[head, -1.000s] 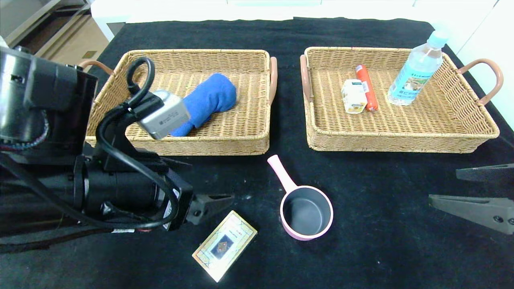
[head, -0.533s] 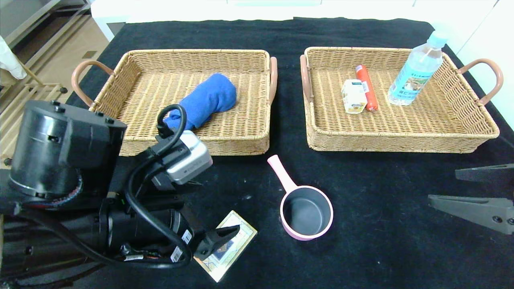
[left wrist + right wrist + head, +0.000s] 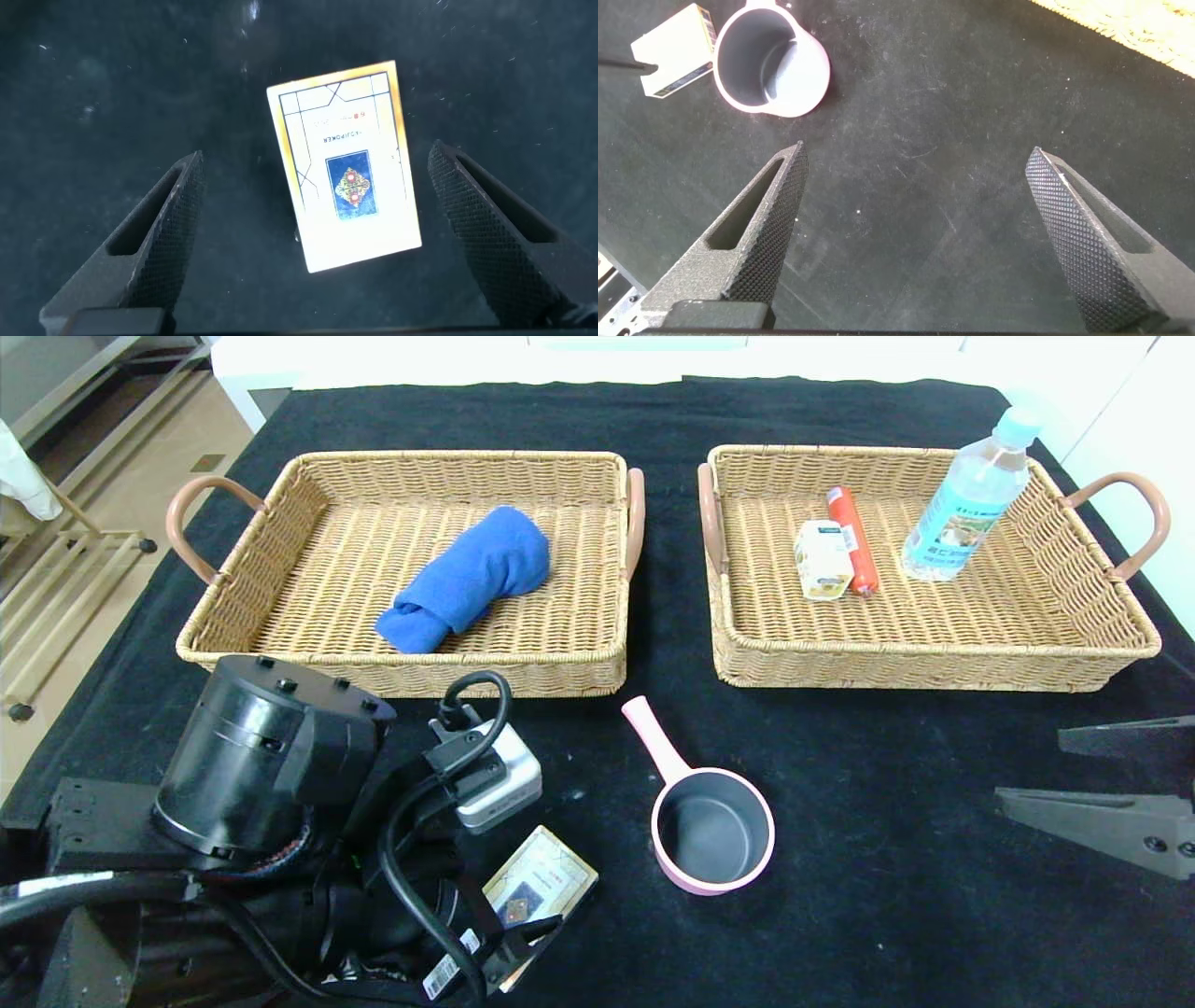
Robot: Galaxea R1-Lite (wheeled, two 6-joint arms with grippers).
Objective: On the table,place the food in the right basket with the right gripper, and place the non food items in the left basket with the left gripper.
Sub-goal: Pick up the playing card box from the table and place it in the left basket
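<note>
Over the card box [image 3: 346, 166] at the table's near edge, the left gripper [image 3: 318, 233] hangs with jaws spread wide, box between them, not yet gripped. Next likely: lower, close, carry to the left basket [image 3: 280, 532]. Right gripper [image 3: 915, 233] idles released.

Your left arm was working low, right parked.
Left gripper [image 3: 308, 233] pointed downward, jaws spread wide; right gripper [image 3: 910, 233] gaped too.

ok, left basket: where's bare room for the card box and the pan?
Left basket: bare weave either side of the blue towel, widest toward its left handle. Crowded: right basket, where carton, sausage and bottle cluster at the back.
</note>
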